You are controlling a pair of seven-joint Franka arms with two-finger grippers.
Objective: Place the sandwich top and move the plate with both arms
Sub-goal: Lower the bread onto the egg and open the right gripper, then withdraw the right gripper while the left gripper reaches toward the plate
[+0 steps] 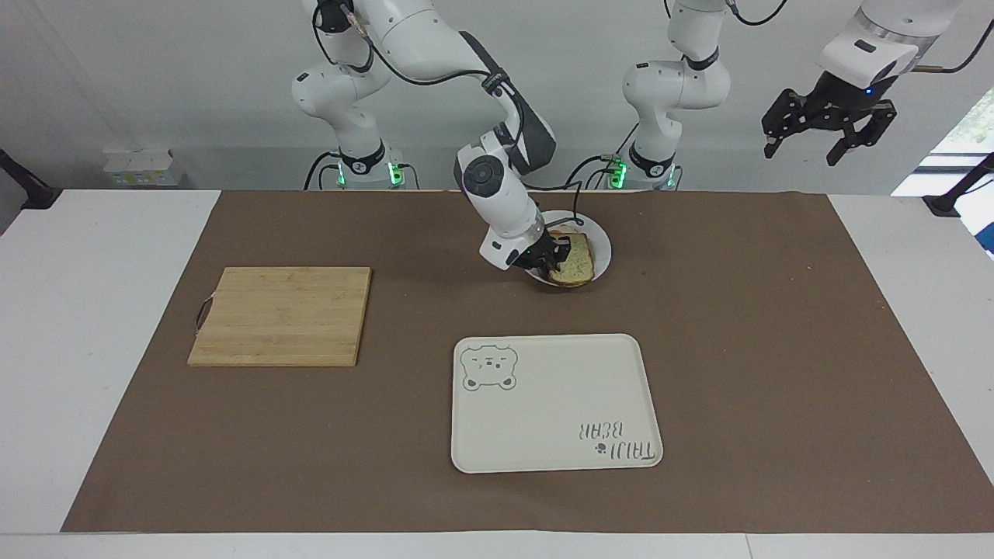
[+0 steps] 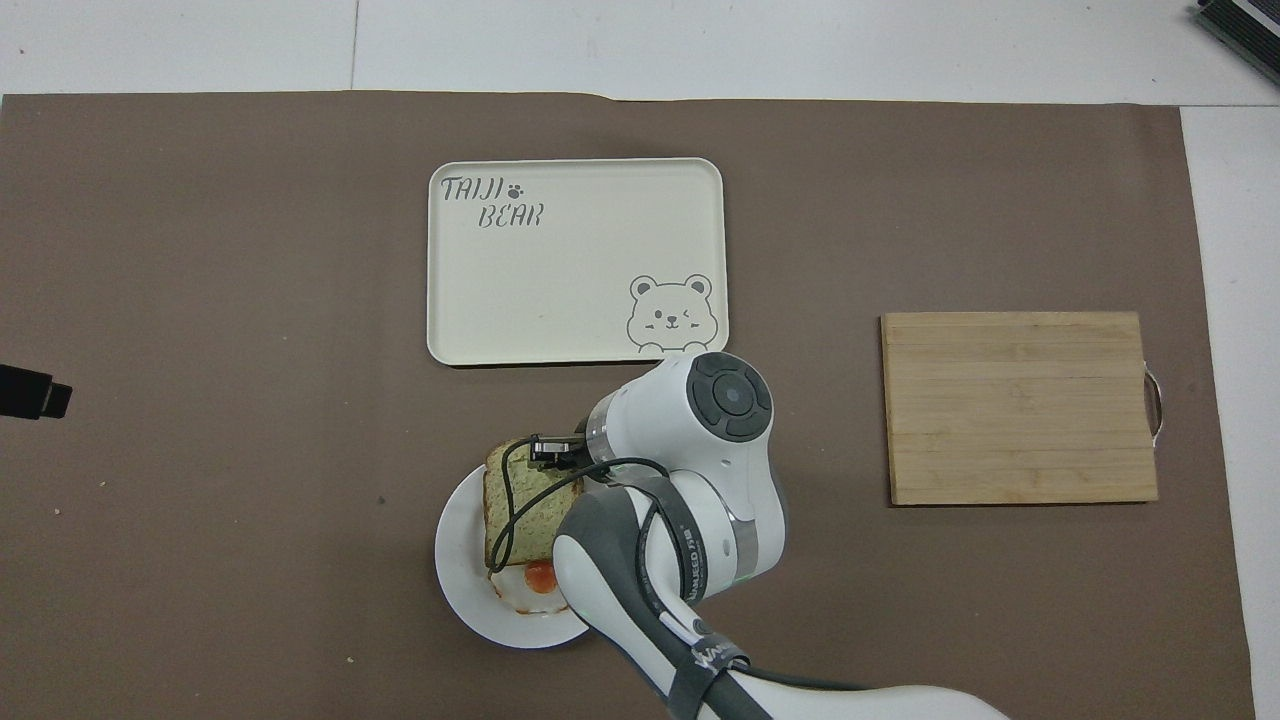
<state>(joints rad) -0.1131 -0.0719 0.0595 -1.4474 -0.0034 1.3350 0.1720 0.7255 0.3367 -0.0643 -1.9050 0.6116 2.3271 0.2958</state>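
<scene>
Pale green-speckled bread, the sandwich top [image 1: 573, 262], lies on the plate [image 1: 599, 237] in the facing view, tilted, its edge toward the tray hanging at the plate rim. My right gripper [image 1: 550, 255] sits at the slice's side toward the right arm's end of the table, low over the plate. Can't tell from here whether my right fingers are parted or pinching the crust; they merge into one dark lump. My left gripper [image 1: 825, 124] hangs high in the air at the left arm's end, fingers spread wide, holding nothing; that arm waits. The plate is nearer to the robots than the cream tray [image 1: 555, 402]. The cutting board [image 1: 281, 315] lies toward the right arm's end.

Overhead view: sandwich top [image 2: 525, 510] has its long axis running away from the robots, rounded end pointing at the tray [image 2: 577, 260], squarer end nearer the robots. It covers most of a fried egg [image 2: 532, 583], whose yolk and white rim peek out at the near edge. Plate [image 2: 458, 580] is partly hidden by my right arm's wrist and elbow; my right gripper is buried under the wrist, only a cable and a small black block show over the slice. My left gripper [image 2: 32, 392] is cut off at the frame edge, just a black tip. Cutting board [image 2: 1020, 407] is in full view.
</scene>
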